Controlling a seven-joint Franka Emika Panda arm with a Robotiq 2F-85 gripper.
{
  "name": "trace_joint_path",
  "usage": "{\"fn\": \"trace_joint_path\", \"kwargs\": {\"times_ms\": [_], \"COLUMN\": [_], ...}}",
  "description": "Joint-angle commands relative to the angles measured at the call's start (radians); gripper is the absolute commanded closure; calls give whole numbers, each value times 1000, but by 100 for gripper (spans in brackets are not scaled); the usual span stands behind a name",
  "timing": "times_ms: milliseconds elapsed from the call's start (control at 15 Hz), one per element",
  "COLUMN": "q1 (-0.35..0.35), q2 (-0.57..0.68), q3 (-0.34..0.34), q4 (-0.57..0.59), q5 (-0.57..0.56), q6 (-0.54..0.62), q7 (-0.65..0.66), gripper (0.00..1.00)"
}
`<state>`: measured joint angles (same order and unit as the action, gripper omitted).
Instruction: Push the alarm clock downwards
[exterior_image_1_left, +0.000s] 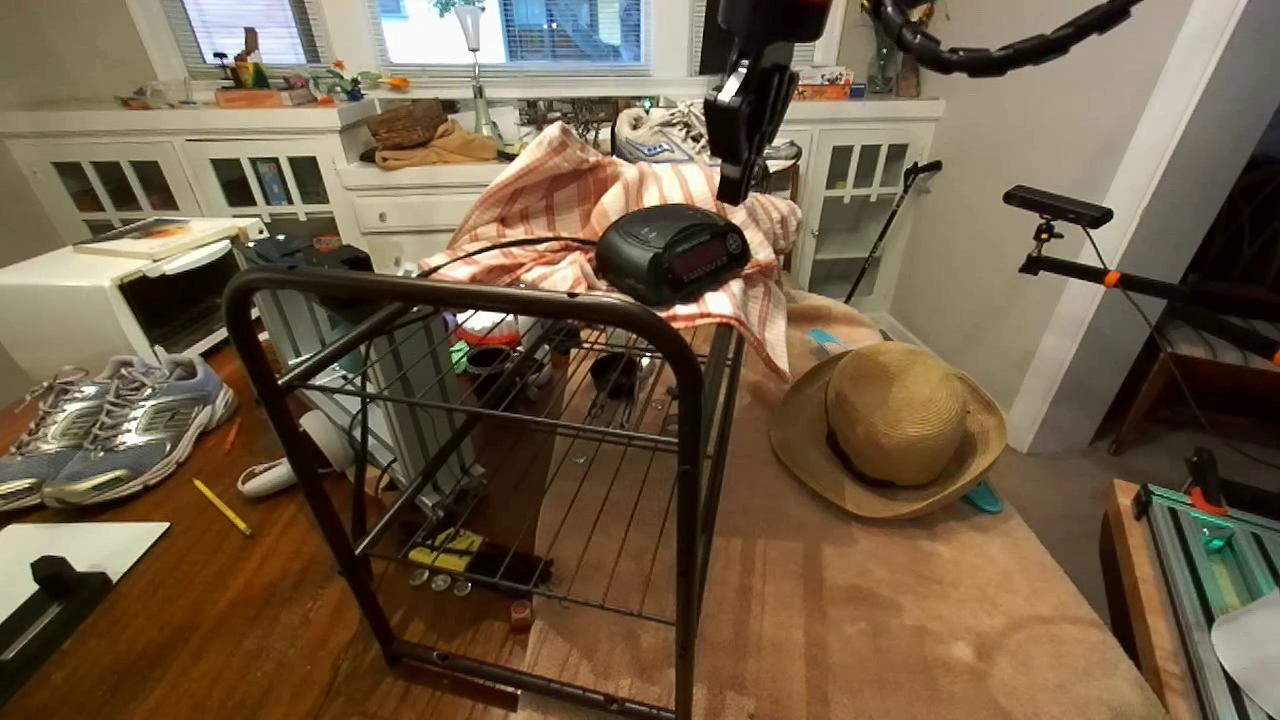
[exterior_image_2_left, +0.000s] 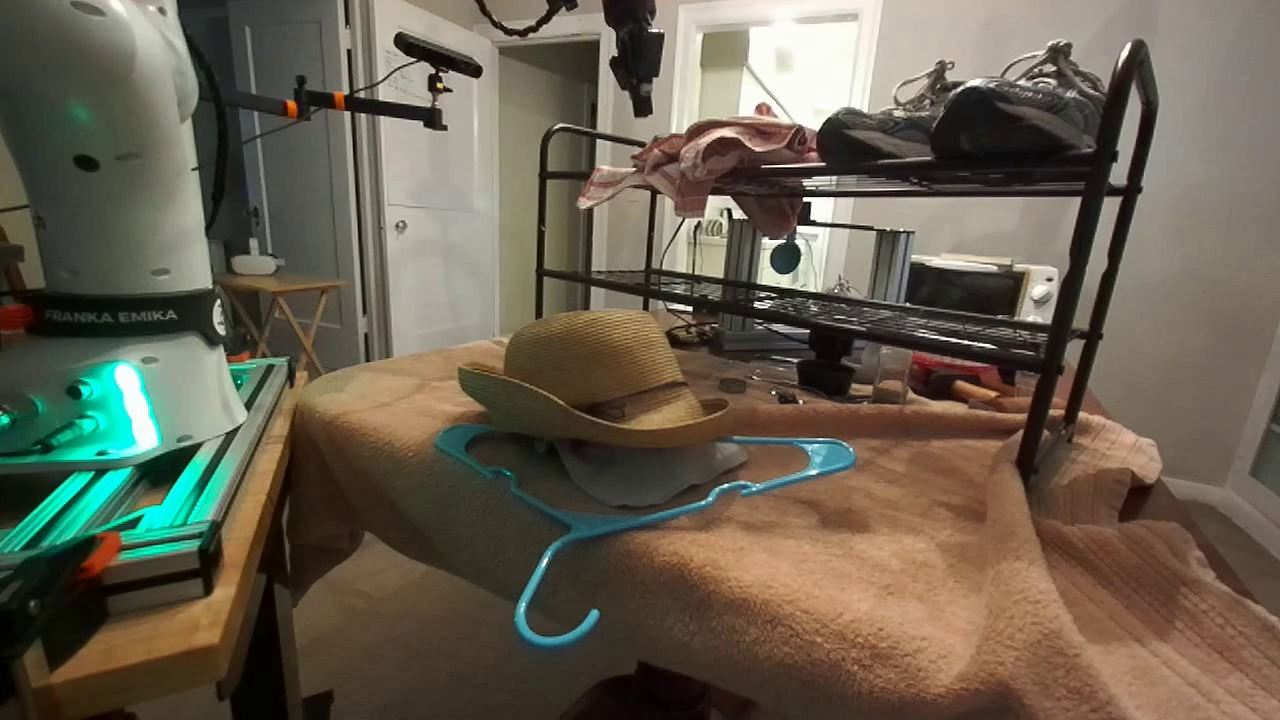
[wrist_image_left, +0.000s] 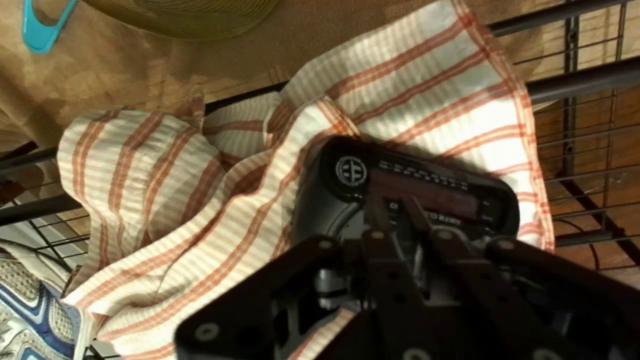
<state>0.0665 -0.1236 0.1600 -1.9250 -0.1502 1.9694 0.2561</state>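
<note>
Lining-up step, I reckon: gripper (exterior_image_1_left: 735, 190) pinched together, holding nothing, just up-right of the alarm clock (exterior_image_1_left: 672, 252), upper middle in an exterior view. Next I'd centre over it, then press gently down.

Wooden table (exterior_image_1_left: 280, 620): one part of it is covered with tan cloth (exterior_image_1_left: 830, 610) | on bare wood: yellow pencil (exterior_image_1_left: 222, 507), pair of sport shoes (exterior_image_1_left: 140, 430), white board (exterior_image_1_left: 115, 545) | on cloth: blue hanger (exterior_image_2_left: 590, 525), straw hat (exterior_image_2_left: 590, 365) lies over part of it | dark metal rack (exterior_image_1_left: 690, 520) stands across wood and cloth
</note>
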Motion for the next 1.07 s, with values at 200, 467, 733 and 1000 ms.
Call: {"fn": "trace_joint_path", "kwargs": {"times_ms": [200, 467, 733, 1000], "q1": [22, 31, 38, 40], "q2": [73, 83, 97, 107], "q3": [5, 4, 2, -2], "q4": [65, 51, 41, 34], "q5": [-19, -56, -84, -76], "q6": [14, 47, 111, 123], "q7": [160, 196, 194, 193], "gripper": [100, 100, 100, 100]}}
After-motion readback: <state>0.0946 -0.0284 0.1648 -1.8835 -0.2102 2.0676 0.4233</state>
